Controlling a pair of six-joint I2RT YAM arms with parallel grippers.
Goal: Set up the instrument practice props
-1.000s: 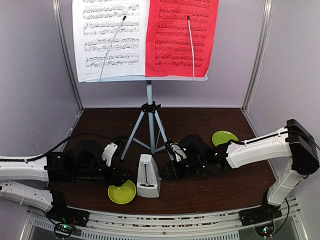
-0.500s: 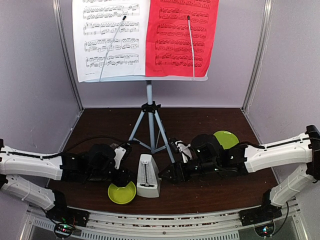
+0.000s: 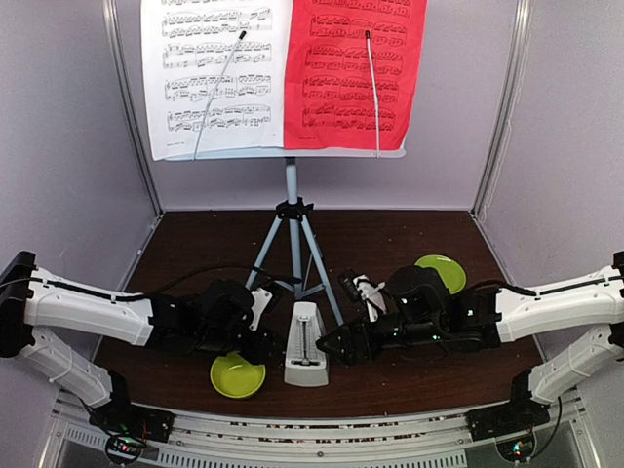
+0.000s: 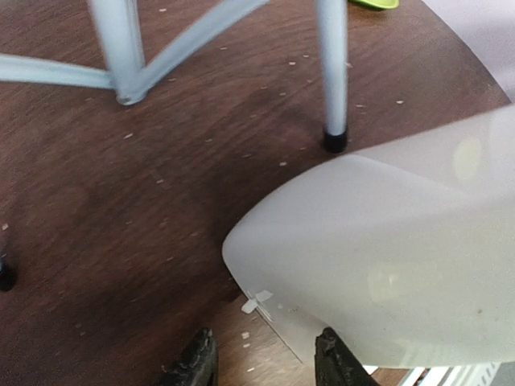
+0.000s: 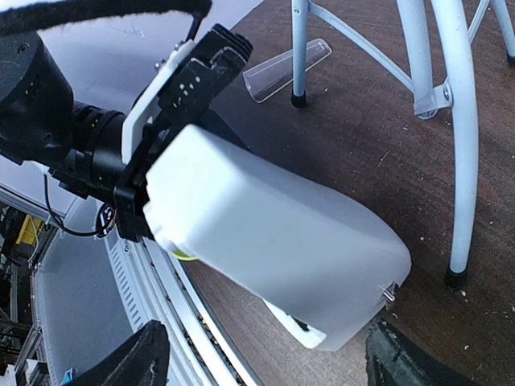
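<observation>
The blurred metronome (image 4: pixel 386 265) overruns the right edge.

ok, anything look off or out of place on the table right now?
One thing: a clear plastic strip lies loose on the table by a tripod leg of the music stand. The sheet-music pages look straight on the stand; nothing spilled.

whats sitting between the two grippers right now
The metronome stands between the left gripper and the right gripper, clearest in the top view.
</observation>
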